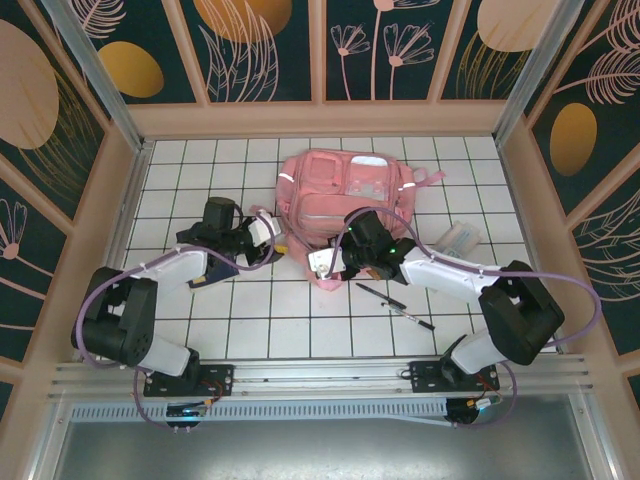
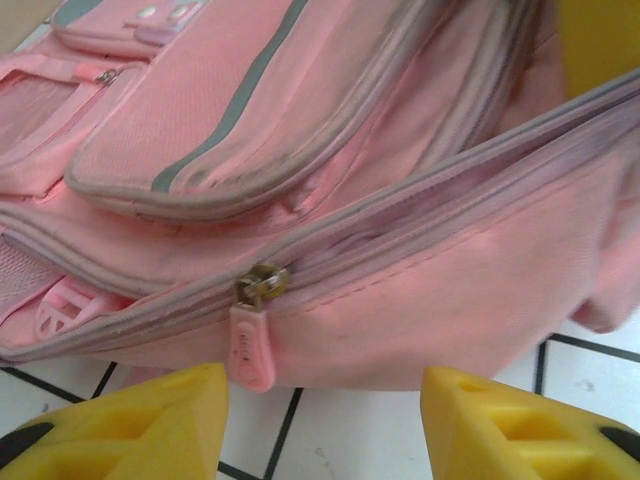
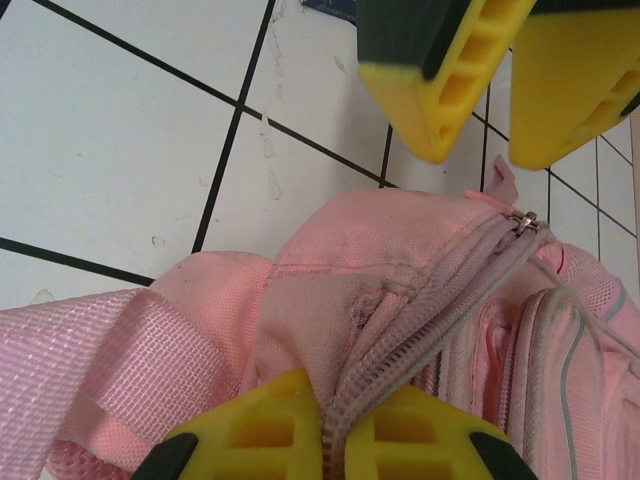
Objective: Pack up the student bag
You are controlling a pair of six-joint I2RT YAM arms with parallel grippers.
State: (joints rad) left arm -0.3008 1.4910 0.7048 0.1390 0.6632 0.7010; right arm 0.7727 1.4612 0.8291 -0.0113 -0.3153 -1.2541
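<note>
The student bag (image 1: pixel 345 190), a pink backpack, lies flat at the back middle of the tiled table. My right gripper (image 1: pixel 322 268) is at its near end, shut on the zipper tape and fabric edge (image 3: pixel 340 425). My left gripper (image 1: pixel 275 240) is at the bag's left side, open. In the left wrist view its yellow fingers (image 2: pixel 140 425) stand wide apart just short of the bag (image 2: pixel 420 290). The pink zipper pull (image 2: pixel 248 345) hangs from its brass slider beside the left finger, held by nothing. The right wrist view has the slider (image 3: pixel 525 222) far up the zip, near the left gripper's fingers (image 3: pixel 440 90).
A black pen (image 1: pixel 395 305) lies on the tiles in front of the right arm. A small clear packet (image 1: pixel 462 237) sits to the right of the bag. Low wooden walls (image 1: pixel 320 118) enclose the table on three sides.
</note>
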